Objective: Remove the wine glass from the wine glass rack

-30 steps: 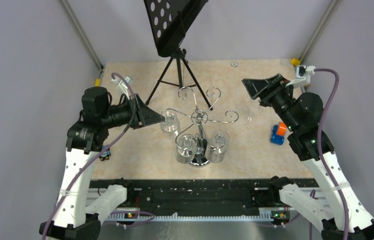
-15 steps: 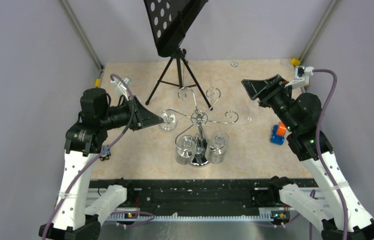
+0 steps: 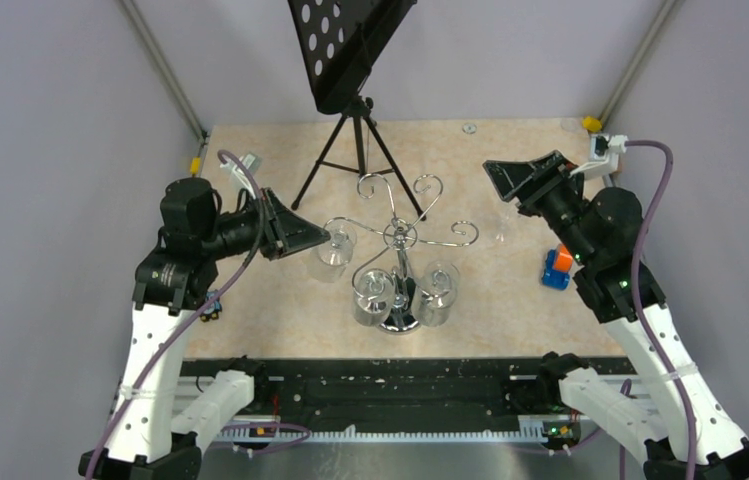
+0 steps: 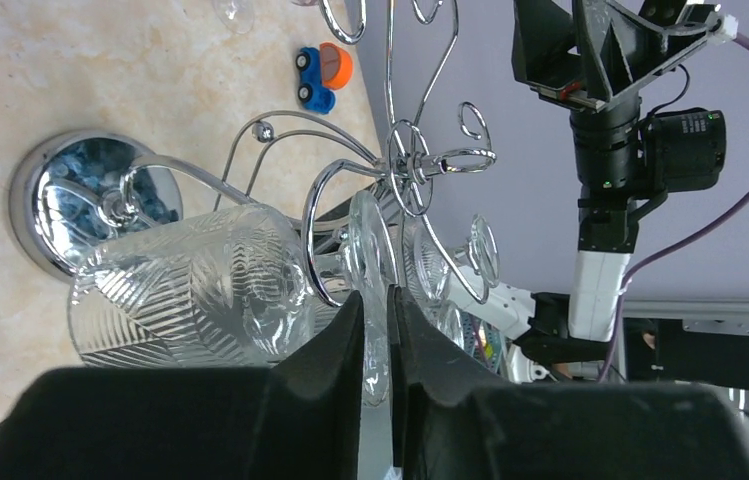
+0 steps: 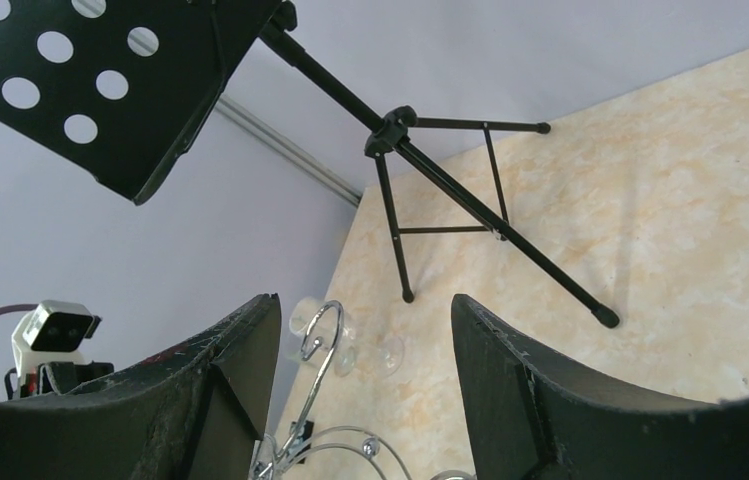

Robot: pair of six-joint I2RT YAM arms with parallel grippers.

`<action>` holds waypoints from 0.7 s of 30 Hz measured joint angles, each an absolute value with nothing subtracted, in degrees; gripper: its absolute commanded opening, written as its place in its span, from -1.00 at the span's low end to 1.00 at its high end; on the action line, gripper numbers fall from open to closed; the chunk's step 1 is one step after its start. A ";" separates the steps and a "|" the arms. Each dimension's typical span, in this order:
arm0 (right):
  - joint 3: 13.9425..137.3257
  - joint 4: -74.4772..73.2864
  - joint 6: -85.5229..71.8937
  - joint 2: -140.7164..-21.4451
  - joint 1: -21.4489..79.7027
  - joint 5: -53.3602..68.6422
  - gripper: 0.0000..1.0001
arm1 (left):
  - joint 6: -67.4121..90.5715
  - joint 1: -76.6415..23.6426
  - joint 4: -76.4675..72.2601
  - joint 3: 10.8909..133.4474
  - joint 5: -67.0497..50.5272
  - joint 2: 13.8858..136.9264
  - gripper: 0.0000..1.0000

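Observation:
The chrome wine glass rack [image 3: 400, 238] stands mid-table on its round mirrored base [image 4: 55, 200]. Two glasses [image 3: 372, 295] [image 3: 438, 292] hang from its near arms. My left gripper [image 3: 320, 238] is shut on the foot of a cut-pattern wine glass [image 3: 335, 247], held upside down at the tip of the rack's left arm. In the left wrist view the gripper [image 4: 375, 300] pinches the foot, the bowl [image 4: 180, 290] is at left, and a chrome curl [image 4: 312, 250] crosses the stem. I cannot tell whether the stem is free of it. My right gripper [image 3: 522, 175] [image 5: 365, 370] is open and empty, raised right of the rack.
A black tripod music stand [image 3: 350, 70] stands at the back, its legs [image 5: 490, 215] behind the rack. A glass [image 3: 250, 165] lies at the far left and shows in the right wrist view [image 5: 345, 340]. Another clear glass [image 3: 500, 235] and an orange-blue toy car [image 3: 557, 268] sit on the right.
My left gripper has hardly moved, and the wine glass is still at the tip of the rack's left arm. The right arm has barely moved.

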State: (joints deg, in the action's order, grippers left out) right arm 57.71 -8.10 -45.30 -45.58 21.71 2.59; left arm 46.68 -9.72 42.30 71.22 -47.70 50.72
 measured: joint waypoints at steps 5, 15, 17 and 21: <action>57.71 -8.10 -45.30 -45.32 21.71 2.42 0.28 | 49.67 -9.72 40.25 70.02 -48.25 50.39 -0.51; 57.71 -8.14 -45.25 -44.80 21.71 1.78 0.28 | 50.46 -9.72 40.75 69.97 -46.98 50.81 -0.35; 57.71 -8.14 -45.25 -44.66 21.71 1.61 0.28 | 50.35 -9.72 40.97 70.15 -46.85 51.16 -0.34; 57.71 -8.14 -45.25 -44.64 21.71 1.56 0.28 | 49.89 -9.76 40.93 70.19 -46.61 51.29 -0.36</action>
